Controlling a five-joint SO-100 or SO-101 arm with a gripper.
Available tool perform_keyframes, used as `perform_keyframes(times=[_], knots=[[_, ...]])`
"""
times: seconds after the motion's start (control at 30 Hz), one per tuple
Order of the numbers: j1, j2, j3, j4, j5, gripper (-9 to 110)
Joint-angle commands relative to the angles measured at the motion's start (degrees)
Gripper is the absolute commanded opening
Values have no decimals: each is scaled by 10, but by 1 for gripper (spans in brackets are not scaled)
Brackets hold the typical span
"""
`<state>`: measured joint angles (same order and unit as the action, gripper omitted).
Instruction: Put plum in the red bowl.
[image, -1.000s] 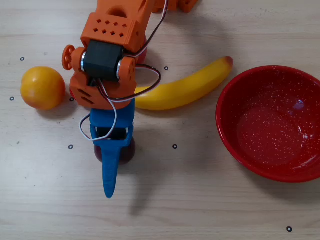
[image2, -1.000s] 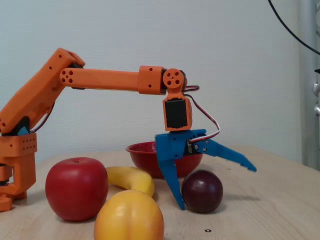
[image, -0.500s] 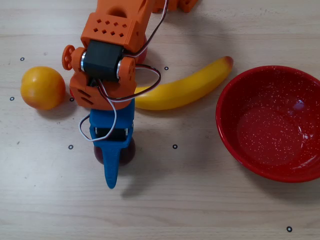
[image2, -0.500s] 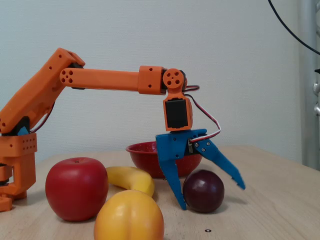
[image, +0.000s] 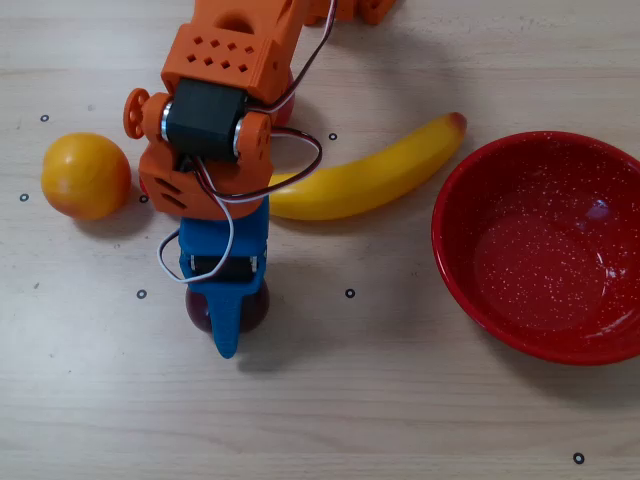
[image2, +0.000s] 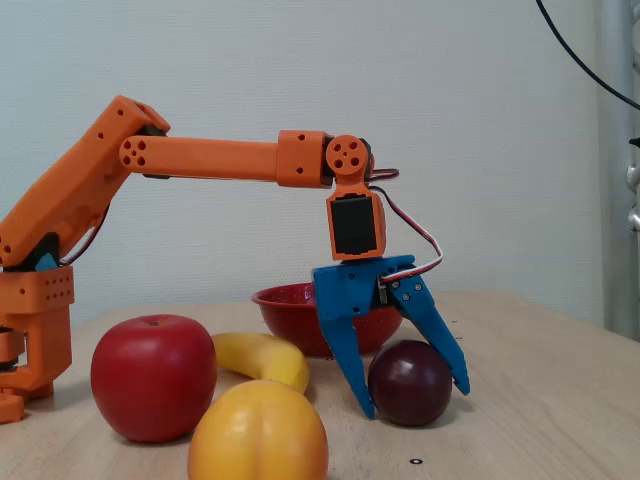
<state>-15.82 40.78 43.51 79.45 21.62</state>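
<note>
Nearest the fixed camera, an orange (image2: 258, 433) is seen at the bottom edge, partly cut off, in front of all other items. From there the items are listed by size.

Wooden table (image: 420, 400): all items are carried on it, and small black ring marks are scattered over its surface.

Orange arm (image2: 205, 158): it is reached out horizontally from its base at the left of the fixed view, with the wrist turned straight down.

Red bowl (image: 470, 180): it is placed at the right edge of the overhead view, empty, with white speckles. In the fixed view it (image2: 285, 300) is seen far behind the gripper.

Banana (image: 365, 180): it is laid between the arm and the red bowl in the overhead view, close to the bowl's rim.

Red apple (image2: 153, 376): it is seen at the near left of the fixed view, just behind the orange and touching the banana in the picture.

Blue gripper (image2: 418, 398): the fingers are spread wide and set down astride the plum, one on each side; whether they touch it cannot be told.

Plum (image2: 410, 382): it is resting on the table between the fingers, well apart from the red bowl. In the overhead view it (image: 197, 308) is mostly hidden under the gripper.
</note>
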Motion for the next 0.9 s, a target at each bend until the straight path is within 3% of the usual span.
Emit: perform_keyframes(times=[0.0,0.43,0.87], knots=[[-26,52,-47,18,9,0],[0,221,-64,85,-15,0],[90,526,147,80,-81,0]])
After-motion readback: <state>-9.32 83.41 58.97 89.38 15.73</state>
